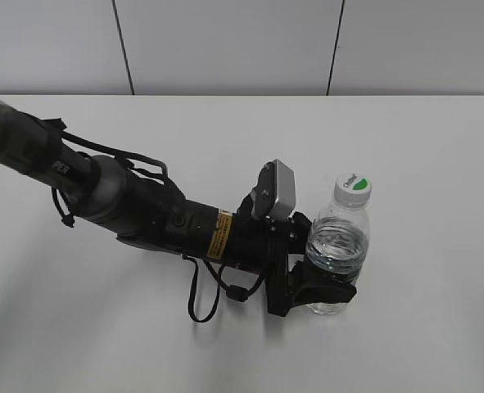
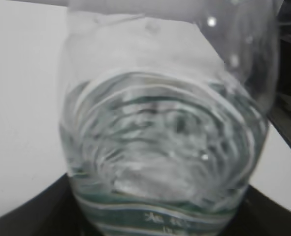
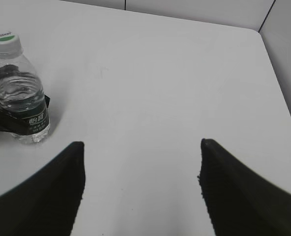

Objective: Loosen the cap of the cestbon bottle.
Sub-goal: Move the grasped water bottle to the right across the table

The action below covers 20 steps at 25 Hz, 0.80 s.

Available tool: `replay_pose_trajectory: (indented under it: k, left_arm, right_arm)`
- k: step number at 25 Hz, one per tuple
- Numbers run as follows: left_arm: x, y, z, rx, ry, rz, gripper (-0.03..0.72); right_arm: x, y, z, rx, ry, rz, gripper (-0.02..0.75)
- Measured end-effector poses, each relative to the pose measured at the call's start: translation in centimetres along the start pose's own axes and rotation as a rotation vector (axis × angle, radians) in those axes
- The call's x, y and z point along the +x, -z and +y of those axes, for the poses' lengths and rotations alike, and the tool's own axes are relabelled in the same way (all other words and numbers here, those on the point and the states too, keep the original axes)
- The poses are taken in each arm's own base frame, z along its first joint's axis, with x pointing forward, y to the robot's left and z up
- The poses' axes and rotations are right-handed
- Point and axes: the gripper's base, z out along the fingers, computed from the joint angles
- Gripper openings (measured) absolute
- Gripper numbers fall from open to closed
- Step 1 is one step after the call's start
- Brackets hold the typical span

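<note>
The cestbon bottle (image 1: 337, 246) stands upright on the white table, clear and ribbed, with a dark green label band. Its white cap (image 1: 354, 187) with a green half-circle mark sits screwed on top. My left gripper (image 1: 323, 282) is shut on the bottle's lower body around the label. In the left wrist view the bottle (image 2: 165, 142) fills the frame between the black jaws. In the right wrist view the bottle (image 3: 21, 98) and its cap (image 3: 4, 41) show at the far left. My right gripper (image 3: 141, 145) is open and empty, well to the right of the bottle.
The white table (image 1: 422, 147) ends at a pale panelled wall at the back. The table's right edge (image 3: 278, 83) shows in the right wrist view. The left arm (image 1: 127, 205) with a loose black cable lies across the table's left half.
</note>
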Motion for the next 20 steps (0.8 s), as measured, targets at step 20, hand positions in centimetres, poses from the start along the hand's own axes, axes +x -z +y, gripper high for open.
replay_pose_trajectory:
  k: [20]
  left_arm:
    - [0.12,0.01,0.28,-0.030,-0.044,0.013,0.505]
  right_arm:
    - [-0.16,0.03,0.25,-0.044,-0.013,-0.012,0.552]
